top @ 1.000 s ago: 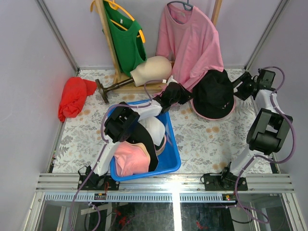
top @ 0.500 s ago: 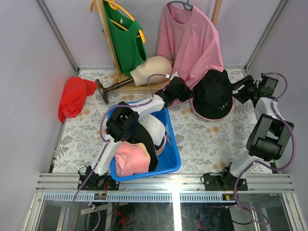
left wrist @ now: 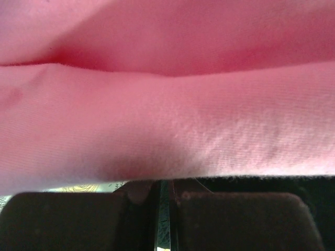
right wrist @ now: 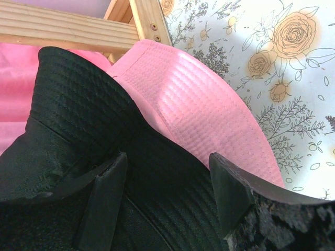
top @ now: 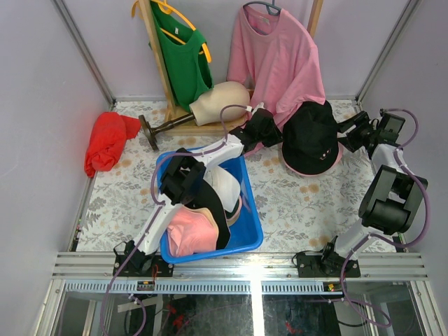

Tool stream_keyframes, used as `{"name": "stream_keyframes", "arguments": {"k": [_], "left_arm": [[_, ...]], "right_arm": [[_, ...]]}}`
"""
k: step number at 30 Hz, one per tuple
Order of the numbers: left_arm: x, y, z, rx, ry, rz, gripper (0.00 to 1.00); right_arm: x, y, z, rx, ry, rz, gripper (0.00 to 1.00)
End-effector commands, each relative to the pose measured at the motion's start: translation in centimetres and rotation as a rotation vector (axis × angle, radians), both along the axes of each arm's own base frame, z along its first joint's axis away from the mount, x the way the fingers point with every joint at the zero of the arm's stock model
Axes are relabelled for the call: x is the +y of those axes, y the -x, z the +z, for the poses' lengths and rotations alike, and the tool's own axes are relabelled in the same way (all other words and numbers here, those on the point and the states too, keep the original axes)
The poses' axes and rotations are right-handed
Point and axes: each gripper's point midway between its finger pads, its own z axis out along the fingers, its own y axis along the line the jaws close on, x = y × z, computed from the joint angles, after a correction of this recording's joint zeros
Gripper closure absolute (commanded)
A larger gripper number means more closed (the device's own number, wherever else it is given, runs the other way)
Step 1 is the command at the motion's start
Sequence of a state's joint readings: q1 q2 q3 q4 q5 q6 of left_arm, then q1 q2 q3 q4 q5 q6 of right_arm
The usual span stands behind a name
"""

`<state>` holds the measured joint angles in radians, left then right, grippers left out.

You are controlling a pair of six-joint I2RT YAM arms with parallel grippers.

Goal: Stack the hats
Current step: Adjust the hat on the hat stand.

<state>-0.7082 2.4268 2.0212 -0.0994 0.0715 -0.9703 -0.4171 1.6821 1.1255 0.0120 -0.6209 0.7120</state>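
Observation:
A black bucket hat (top: 311,136) lies on a pink hat (top: 308,169) at the back right of the table. My left gripper (top: 269,130) is shut at their left edge. In its wrist view pink fabric (left wrist: 167,120) fills the frame, and the shut left gripper (left wrist: 163,209) has nothing visible between its fingers. My right gripper (top: 348,131) stands open at the right edge. Its fingers (right wrist: 104,201) straddle the black hat's brim (right wrist: 78,120) without closing, just beside the pink brim (right wrist: 209,115). More hats, white (top: 225,185), pink (top: 189,231) and black (top: 218,210), lie in the blue bin (top: 250,227).
A cream mannequin head (top: 220,101) lies on its stand at the back. A red cloth bundle (top: 105,143) sits at the far left. A pink shirt (top: 276,56) and a green top (top: 183,59) hang on the wooden rack (top: 155,63) just behind the hats.
My left gripper has stayed at the left edge of the stacked hats. The right gripper has shifted slightly; the black hat barely moved.

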Motion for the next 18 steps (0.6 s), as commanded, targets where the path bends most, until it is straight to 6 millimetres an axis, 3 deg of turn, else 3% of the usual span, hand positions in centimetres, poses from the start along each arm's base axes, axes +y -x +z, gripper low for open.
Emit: {"name": "stream_keyframes", "arguments": {"k": [1, 9, 14, 18], "left_arm": [[0.7, 1.0, -3.3, 0.067, -0.087, -0.033, 1.00], [0.1, 0.8, -3.1, 0.067, -0.109, -0.068, 1.00], [0.0, 0.9, -3.2, 0.072, -0.111, -0.083, 1.00], [-0.2, 1.0, -2.8, 0.070, -0.109, -0.095, 1.00]], "right_arm": [[0.6, -0.5, 3.0, -0.077, -0.022, 0.034, 0.29], [1.1, -0.8, 1.6, -0.084, -0.086, 0.051, 0.27], [1.6, -0.5, 0.7, -0.067, -0.128, 0.074, 0.18], [2.2, -0.4, 0.7, -0.076, -0.165, 0.090, 0.18]]}}
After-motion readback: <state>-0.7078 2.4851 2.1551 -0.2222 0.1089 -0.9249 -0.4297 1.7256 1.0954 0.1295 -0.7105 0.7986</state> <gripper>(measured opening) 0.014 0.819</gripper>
